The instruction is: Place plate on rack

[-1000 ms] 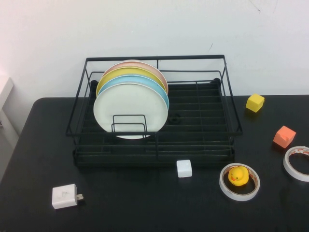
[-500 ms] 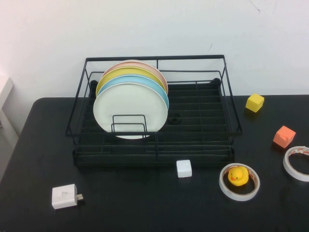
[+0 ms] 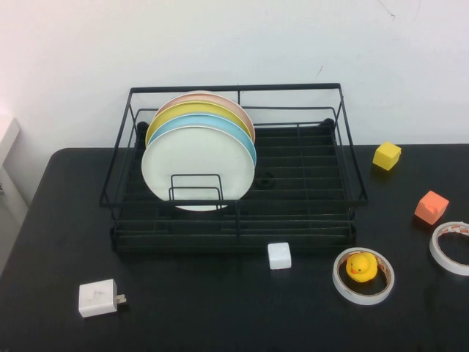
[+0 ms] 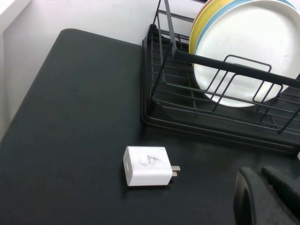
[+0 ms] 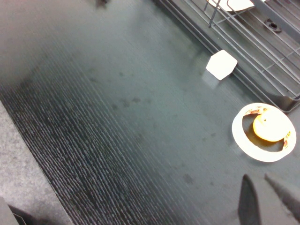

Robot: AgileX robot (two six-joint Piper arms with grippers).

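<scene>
The plate [image 3: 198, 165] stands upright on its edge in the left part of the rack [image 3: 293, 176], at the near end of a row of plates. Just behind it stand the blue plate [image 3: 220, 122], then the yellow plate [image 3: 190, 110], then a pink plate [image 3: 220, 97] farthest back. A small wire divider crosses the lower front of the plate. The rack sits at the far middle of the black desk [image 3: 220, 308].

Near the rack's front edge lies a small white cube [image 3: 279, 255]. To the right of it a yellow duck [image 3: 358, 267] sits inside a tape ring [image 3: 364, 292]. A second tape ring [image 3: 448, 247] lies at the right edge; I see red marks on it, but they are too small to read. An orange block [image 3: 431, 207] and a yellow block [image 3: 387, 155] stand on the right, farther back. A white charger [image 3: 98, 297] lies near left, its face has a faint grey mark that I cannot read.

The left gripper [image 4: 269, 194] is above the near left desk, close to the charger, and holds nothing; how far it is open, I cannot tell. The right gripper [image 5: 267, 192] is above the near desk beside the duck, fingers slightly apart and empty
</scene>
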